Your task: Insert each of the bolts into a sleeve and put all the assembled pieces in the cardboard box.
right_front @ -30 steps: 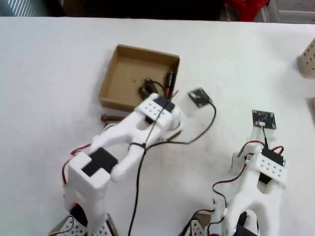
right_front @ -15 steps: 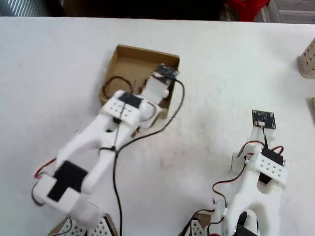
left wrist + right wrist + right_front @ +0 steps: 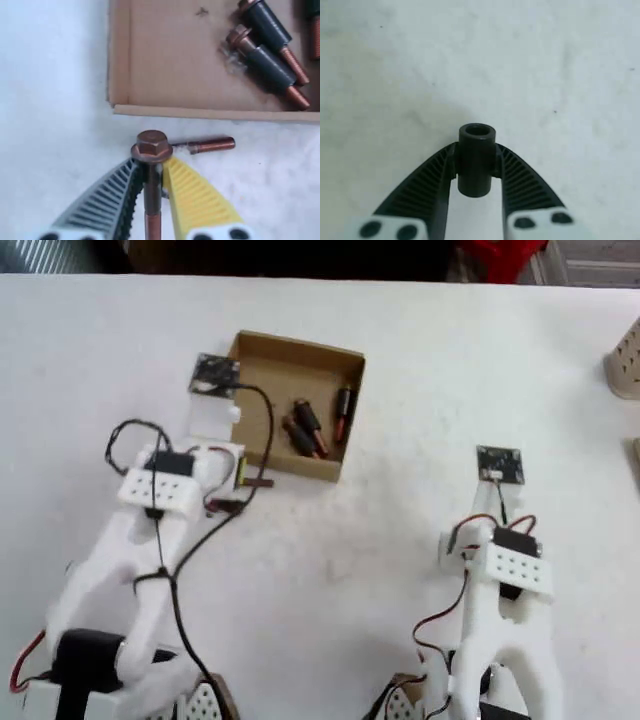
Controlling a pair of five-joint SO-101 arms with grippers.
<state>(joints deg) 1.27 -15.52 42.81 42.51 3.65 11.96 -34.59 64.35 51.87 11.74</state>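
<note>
My left gripper point(image 3: 152, 169) is shut on a copper bolt point(image 3: 151, 145), whose hex head sticks out past the fingertips. It hangs just in front of the cardboard box point(image 3: 165, 111), close to its near left corner. From above, that gripper point(image 3: 238, 478) is beside the box point(image 3: 352, 362). A second bolt point(image 3: 210, 145) lies on the table along the box's near wall point(image 3: 262, 482). Three assembled pieces lie in the box, two side by side point(image 3: 304, 429) and one apart point(image 3: 343, 412). My right gripper point(image 3: 476, 152) is shut on an upright black sleeve point(image 3: 476, 160) above bare table.
The right arm point(image 3: 507, 572) stands at the front right, well away from the box. A pale perforated object point(image 3: 626, 362) sits at the table's right edge. The left arm's black cable point(image 3: 262, 445) loops over the box's near left corner.
The left arm swung from over the box to its near left corner, uncovering the pieces inside. The right arm shifted a little to the left.
</note>
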